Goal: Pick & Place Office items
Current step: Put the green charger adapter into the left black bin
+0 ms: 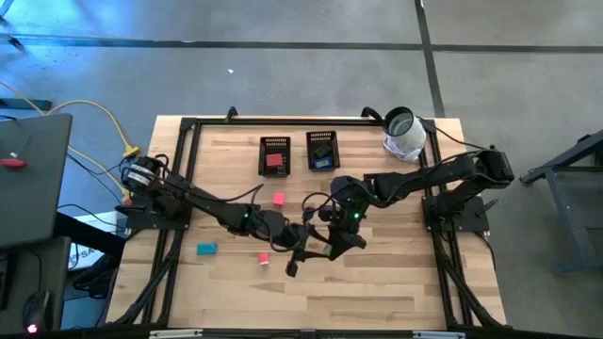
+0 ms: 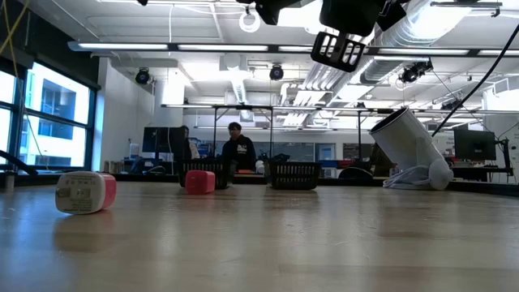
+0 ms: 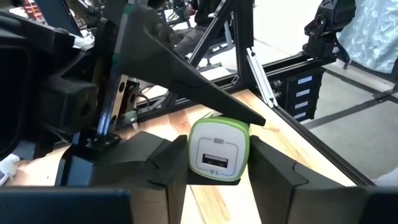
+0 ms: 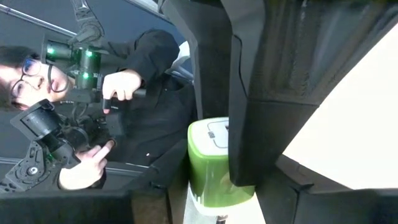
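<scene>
A small white block with a green rim (image 3: 217, 152), one of the office items, hangs above the middle of the table with both grippers on it. My left gripper (image 3: 217, 177) comes from the table's left, with a finger on either side of the block. My right gripper (image 4: 214, 205) comes from the right and is opening around the block (image 4: 208, 155). In the high view the two grippers (image 1: 306, 235) meet and hide the block. Loose on the table lie a red piece (image 1: 279, 199), a teal piece (image 1: 206, 249) and a pink-and-white piece (image 1: 265, 258). My left gripper pinches the block's two opposite side walls (image 3: 191, 158) between its fingers, nearly level, from the table's left. The socket face looks back at the wrist. The block is lifted clear of the table. My right gripper is releasing the same block from the table's right, slanting slightly down. One finger (image 3: 205, 93) lies along the block's top edge. Its fingers flank the block's white end (image 4: 205, 202), and the green end sticks out beyond them. The left finger hides part of the contact.
Two black mesh trays (image 1: 274, 155) (image 1: 322, 151) stand at the far middle, one with a red piece and one with a blue piece. A white cylinder (image 1: 403, 134) leans at the far right. A person with hand controllers (image 4: 118, 87) stands beyond the table.
</scene>
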You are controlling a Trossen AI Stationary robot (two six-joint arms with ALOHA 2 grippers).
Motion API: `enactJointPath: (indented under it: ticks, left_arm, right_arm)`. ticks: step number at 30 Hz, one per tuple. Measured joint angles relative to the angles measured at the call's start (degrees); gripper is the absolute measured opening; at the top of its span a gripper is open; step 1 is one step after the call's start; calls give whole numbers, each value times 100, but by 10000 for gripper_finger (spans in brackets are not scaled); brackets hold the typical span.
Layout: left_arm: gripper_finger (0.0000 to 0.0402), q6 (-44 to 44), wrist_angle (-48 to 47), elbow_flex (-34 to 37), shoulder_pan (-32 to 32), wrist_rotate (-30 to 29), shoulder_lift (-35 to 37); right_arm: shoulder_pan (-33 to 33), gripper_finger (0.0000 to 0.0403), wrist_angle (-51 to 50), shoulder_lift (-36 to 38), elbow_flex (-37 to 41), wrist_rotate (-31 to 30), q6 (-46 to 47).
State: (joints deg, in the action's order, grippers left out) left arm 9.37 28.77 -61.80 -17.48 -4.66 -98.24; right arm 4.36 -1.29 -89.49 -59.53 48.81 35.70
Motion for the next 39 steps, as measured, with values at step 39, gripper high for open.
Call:
enactJointPath:
  ticks: [39]
  left_arm:
    - [120,1029,-2433,11,-925,-5357,68]
  right_arm:
    - [-858,180,-1294,944,-7,-1329,-1245]
